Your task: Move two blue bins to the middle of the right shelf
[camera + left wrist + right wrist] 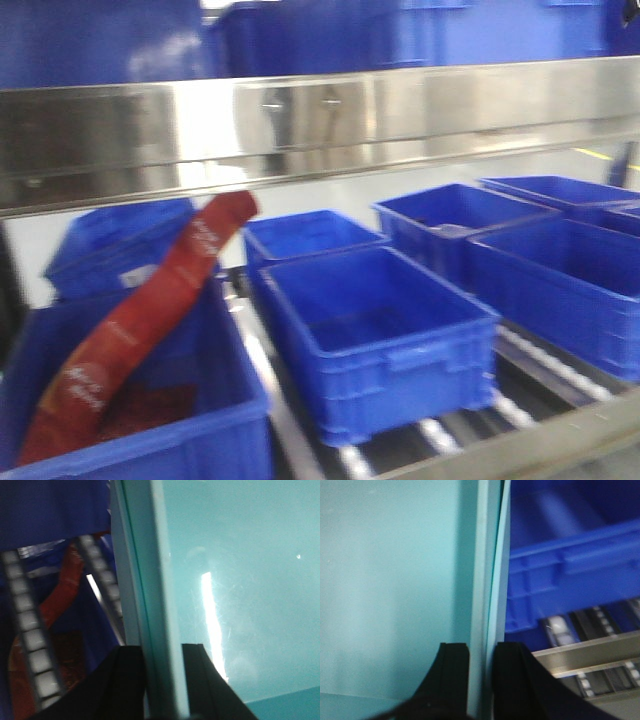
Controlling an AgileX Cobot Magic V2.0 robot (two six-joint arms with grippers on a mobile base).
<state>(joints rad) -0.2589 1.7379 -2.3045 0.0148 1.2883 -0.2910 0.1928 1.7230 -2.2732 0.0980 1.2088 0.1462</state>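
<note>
Left gripper (162,680) clamped on pale cyan bin (240,590) rim; right gripper (481,680) clamped on opposite rim. Bin held just before roller shelf (600,652) with dark blue bins (375,335).

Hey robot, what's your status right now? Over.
Left gripper clamped on pale bin rim. Right gripper likewise. Dark blue bins crowd the shelf ahead.

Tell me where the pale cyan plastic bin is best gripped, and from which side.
By its thick rim, from above, one wall per arm. The pale cyan plastic bin has smooth plain sides offering no other hold. The left tool and right tool each straddle a rim wall, one finger inside, one outside.
</note>
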